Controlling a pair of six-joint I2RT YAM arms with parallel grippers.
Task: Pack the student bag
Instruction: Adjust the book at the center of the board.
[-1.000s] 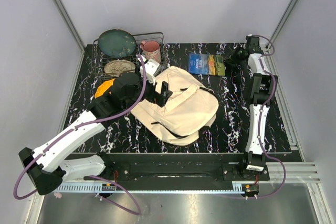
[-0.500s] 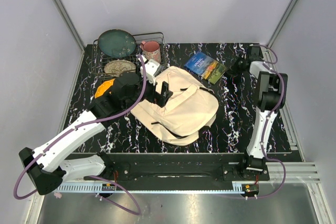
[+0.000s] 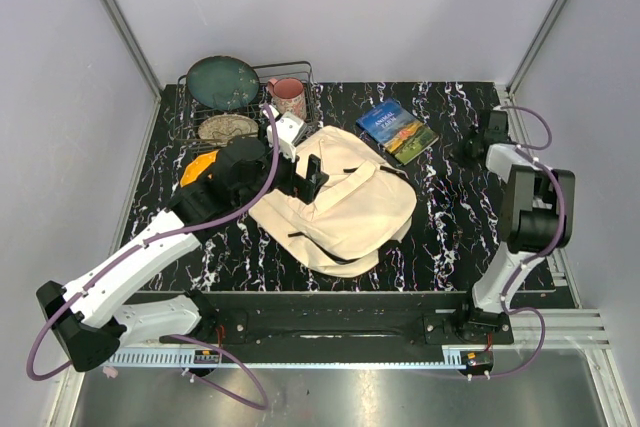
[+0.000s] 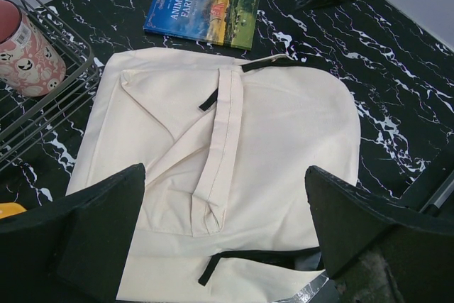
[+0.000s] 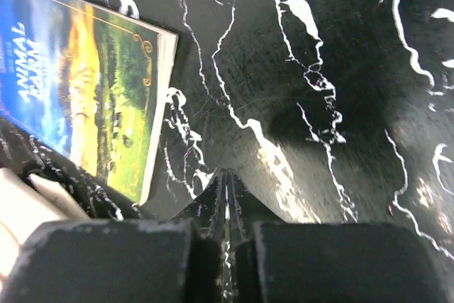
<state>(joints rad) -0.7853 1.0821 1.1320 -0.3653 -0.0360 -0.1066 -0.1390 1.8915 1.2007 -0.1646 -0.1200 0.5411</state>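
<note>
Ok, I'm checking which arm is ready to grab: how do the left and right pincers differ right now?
The left pincer stands wide open; the right pincer is shut. The left pincer hangs over the student bag, while the right pincer is down near the table, beside the book. Both hold nothing.

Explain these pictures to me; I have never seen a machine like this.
Two robot arms are bolted at the near edge of a black marbled table. One picture looks down from above; the other two come from a camera on each wrist. The left arm's fingers stand wide open above the cream student bag, holding nothing. The right arm's fingers are shut and empty, low beside a book titled Animal Farm. At the far left, a wire rack holds a green plate and a pink mug.
</note>
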